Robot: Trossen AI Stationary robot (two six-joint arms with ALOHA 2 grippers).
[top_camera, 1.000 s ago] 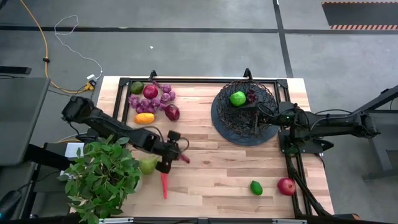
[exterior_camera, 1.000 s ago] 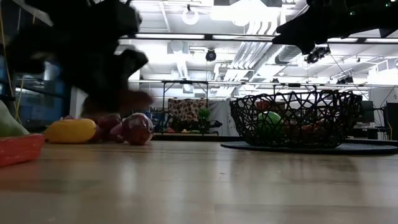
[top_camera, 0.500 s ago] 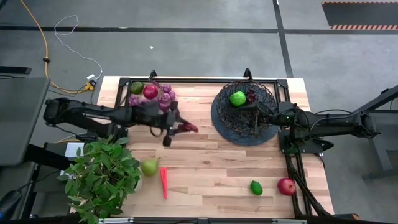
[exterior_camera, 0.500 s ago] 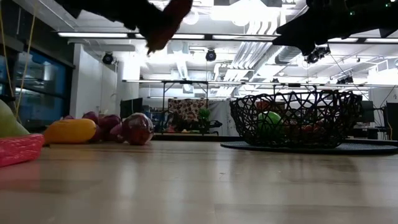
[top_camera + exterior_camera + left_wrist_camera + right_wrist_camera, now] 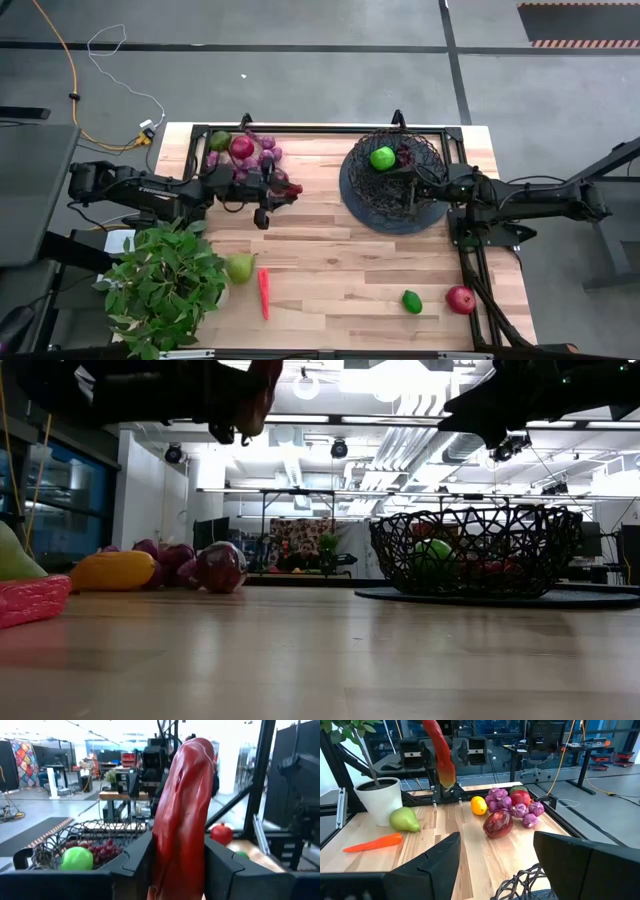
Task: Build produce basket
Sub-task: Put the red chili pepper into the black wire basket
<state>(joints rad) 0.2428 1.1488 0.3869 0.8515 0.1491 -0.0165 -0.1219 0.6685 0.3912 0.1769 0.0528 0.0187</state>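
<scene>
My left gripper (image 5: 278, 192) is shut on a red chilli pepper (image 5: 182, 815). It points level toward the basket, high over the table's far left part, beside the purple grapes (image 5: 256, 157). The black wire basket (image 5: 392, 195) stands at the far right on its dark round base, with a green lime (image 5: 382, 157) and grapes (image 5: 404, 155) inside. My right gripper (image 5: 495, 860) hangs open over the basket's right side with nothing between its fingers. A pear (image 5: 239, 267) and an orange carrot (image 5: 264, 293) lie near the plant. My left gripper pinches the chilli's lower part (image 5: 172, 870) between its two fingers, which come at it level, pointing toward the table's right side. The fingers lie across the pepper. It stands roughly upright and a little tilted, one end (image 5: 447, 781) below the fingers, lifted clear of the table.
A leafy potted plant (image 5: 165, 285) fills the near left corner. A red apple (image 5: 242, 147), a lime (image 5: 219, 141), an orange fruit (image 5: 478, 805) and a dark red fruit (image 5: 497, 824) lie at the far left. A lime (image 5: 411, 301) and an apple (image 5: 460, 299) lie at the near right.
My left gripper has carried the chilli up from beside the pear toward the table's far edge. It has tipped from pointing down to pointing level toward the basket. The pepper has stayed in the hold, clear of the table.
</scene>
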